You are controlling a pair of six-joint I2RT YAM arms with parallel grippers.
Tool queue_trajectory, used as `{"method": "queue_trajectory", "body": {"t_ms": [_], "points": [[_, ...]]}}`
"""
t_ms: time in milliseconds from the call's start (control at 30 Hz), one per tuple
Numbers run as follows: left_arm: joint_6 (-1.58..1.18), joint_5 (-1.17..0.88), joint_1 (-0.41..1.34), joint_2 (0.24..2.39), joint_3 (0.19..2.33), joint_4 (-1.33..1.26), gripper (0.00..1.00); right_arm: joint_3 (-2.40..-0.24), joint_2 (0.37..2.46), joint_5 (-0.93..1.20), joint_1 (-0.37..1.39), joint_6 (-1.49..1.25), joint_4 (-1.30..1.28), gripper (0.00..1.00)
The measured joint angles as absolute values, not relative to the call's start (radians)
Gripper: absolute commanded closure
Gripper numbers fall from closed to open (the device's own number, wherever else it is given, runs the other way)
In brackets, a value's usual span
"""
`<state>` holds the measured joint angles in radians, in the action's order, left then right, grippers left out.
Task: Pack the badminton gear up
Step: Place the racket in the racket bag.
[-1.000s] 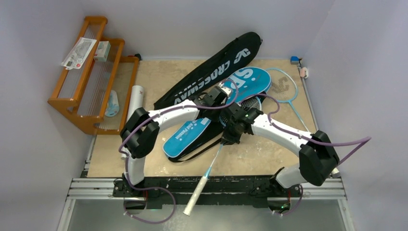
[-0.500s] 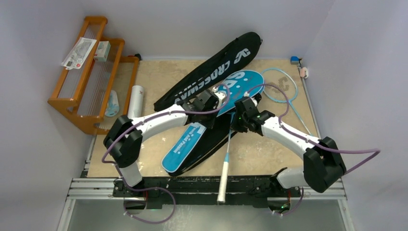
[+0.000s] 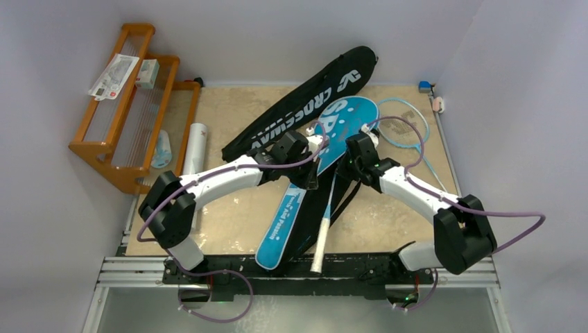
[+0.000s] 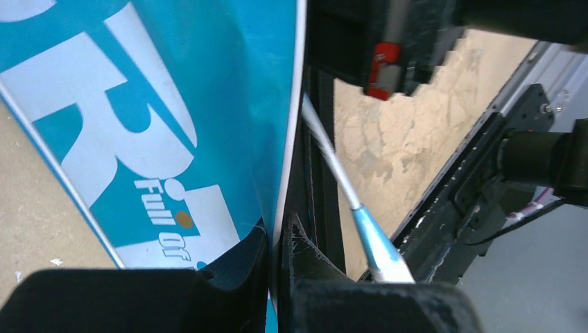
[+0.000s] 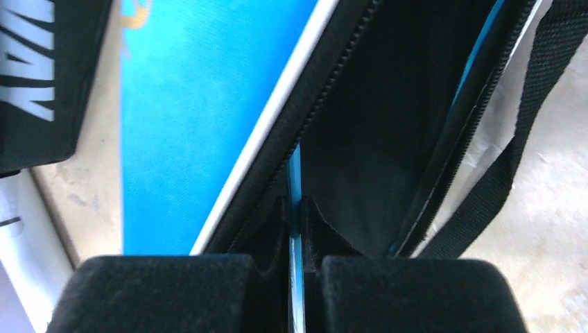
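mid-insert: racket going into blue cover
left gripper clamped on the cover's open edge. right gripper pinched on the racket's thin light-blue shaft at the zip opening. Head looks tucked inside mid-table, white grip hangs past the near edge. Next, my read: feed the racket deeper along the cover with the flap held open, and watch the strap for snags.
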<state>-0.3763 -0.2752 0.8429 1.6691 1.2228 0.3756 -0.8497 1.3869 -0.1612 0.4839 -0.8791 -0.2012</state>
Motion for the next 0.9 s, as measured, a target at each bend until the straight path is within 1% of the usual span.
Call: {"method": "queue_trajectory", "body": {"t_ms": [133, 267, 467, 667, 900], "points": [[-0.383, -0.316, 0.838, 1.633, 1.19, 0.337, 1.0, -0.781, 1.383, -0.109, 0.479, -0.848, -0.06, 1.0], [-0.384, -0.348, 0.838, 1.624, 1.18, 0.314, 1.0, -0.764, 1.383, -0.104, 0.478, -0.85, -0.023, 1.0], [-0.386, -0.408, 0.83, 1.624, 1.18, 0.277, 1.0, -0.707, 1.383, -0.091, 0.477, -0.892, 0.115, 1.0], [-0.384, -0.406, 0.83, 1.647, 1.18, 0.276, 1.0, -0.714, 1.385, -0.102, 0.477, -0.938, 0.105, 1.0], [-0.383, -0.352, 0.829, 1.662, 1.18, 0.275, 1.0, -0.836, 1.424, -0.121, 0.478, -0.979, -0.041, 1.0]]}}
